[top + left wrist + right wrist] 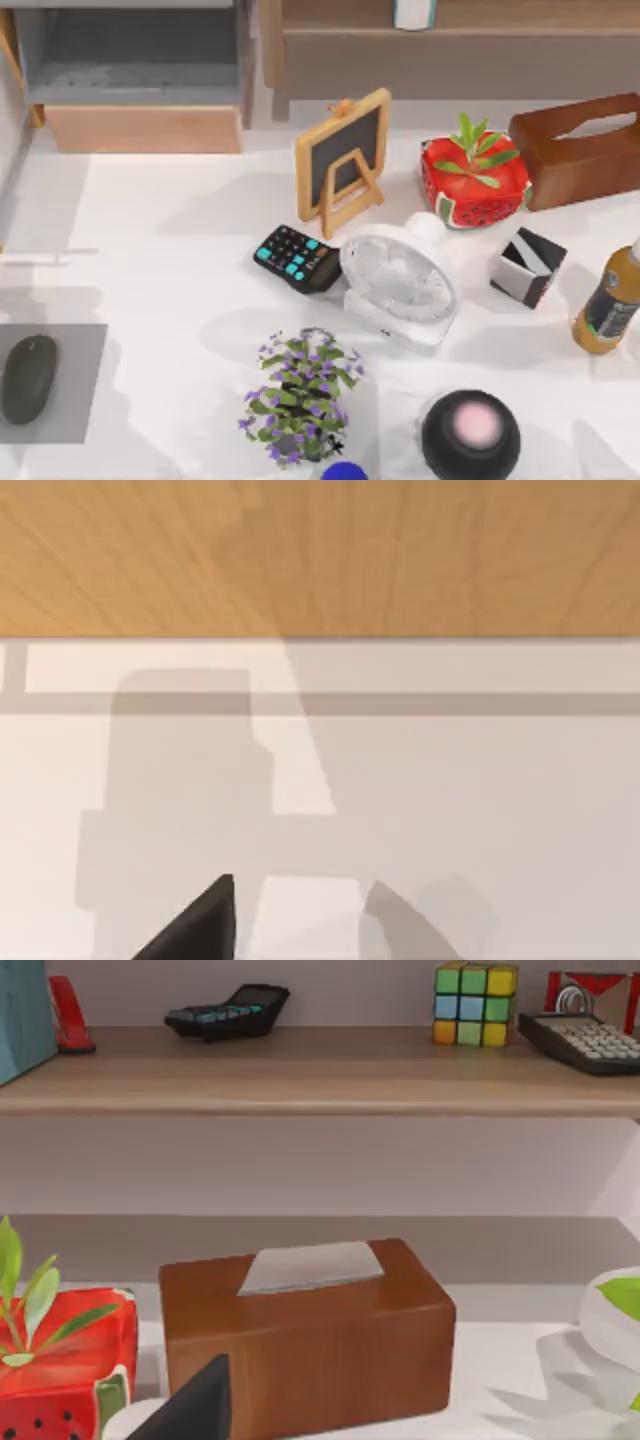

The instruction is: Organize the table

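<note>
The white table [150,220] carries a scatter of objects. Near the middle are a small chalkboard easel [345,160], a black calculator [296,258] and a white fan [400,280]. A watermelon-patterned plant pot [472,182] and a brown tissue box [580,148] stand at the back right. A dark tip of my right gripper [195,1408] hangs in front of the tissue box [305,1335], beside the pot [65,1360]. My left gripper [195,930] hovers over bare tabletop [450,810] facing a wooden panel [320,555].
A purple-flowered plant [298,395], a black speaker [470,432] and a blue object [344,471] sit at the front edge. A mouse [28,377] lies on a grey pad at the left. An amber bottle [608,305] and a black-and-white box [528,266] stand at the right. The shelf [320,1070] holds calculators and a colour cube [475,1002].
</note>
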`<action>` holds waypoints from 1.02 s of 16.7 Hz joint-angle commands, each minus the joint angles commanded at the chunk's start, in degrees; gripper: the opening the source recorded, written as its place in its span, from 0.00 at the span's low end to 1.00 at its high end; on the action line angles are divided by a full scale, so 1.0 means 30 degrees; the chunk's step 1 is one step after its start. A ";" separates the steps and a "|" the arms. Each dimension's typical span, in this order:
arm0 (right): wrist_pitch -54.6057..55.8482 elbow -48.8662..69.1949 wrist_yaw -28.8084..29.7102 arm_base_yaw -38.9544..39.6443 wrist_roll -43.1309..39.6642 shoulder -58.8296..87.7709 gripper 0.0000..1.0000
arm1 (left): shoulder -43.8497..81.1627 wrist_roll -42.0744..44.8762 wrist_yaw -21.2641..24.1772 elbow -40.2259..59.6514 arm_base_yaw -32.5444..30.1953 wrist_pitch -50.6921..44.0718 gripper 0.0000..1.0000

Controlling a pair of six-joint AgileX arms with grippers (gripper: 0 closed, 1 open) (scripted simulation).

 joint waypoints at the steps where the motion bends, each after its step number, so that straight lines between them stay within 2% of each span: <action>1: 0.0000 0.0000 0.0000 0.0000 0.0000 0.0000 1.00 | 0.0319 0.1015 0.0530 -0.0151 0.0960 0.1589 1.00; 5: 0.0000 0.0000 0.0000 0.0000 0.0000 0.0000 1.00 | 0.1822 0.5388 0.2765 -0.0892 0.4397 0.8261 1.00; 9: 0.0000 0.0000 0.0000 0.0000 0.0000 0.0000 1.00 | 0.3419 0.9999 0.5013 -0.1822 0.6847 1.4914 1.00; 13: 0.0000 0.0000 0.0000 0.0000 0.0000 0.0000 1.00 | 0.4830 1.4366 0.7096 -0.2681 0.8193 2.0933 1.00; 17: 0.0000 0.0000 0.0000 0.0000 0.0000 0.0000 1.00 | 0.5861 1.8052 0.8827 -0.3566 0.8467 2.5752 1.00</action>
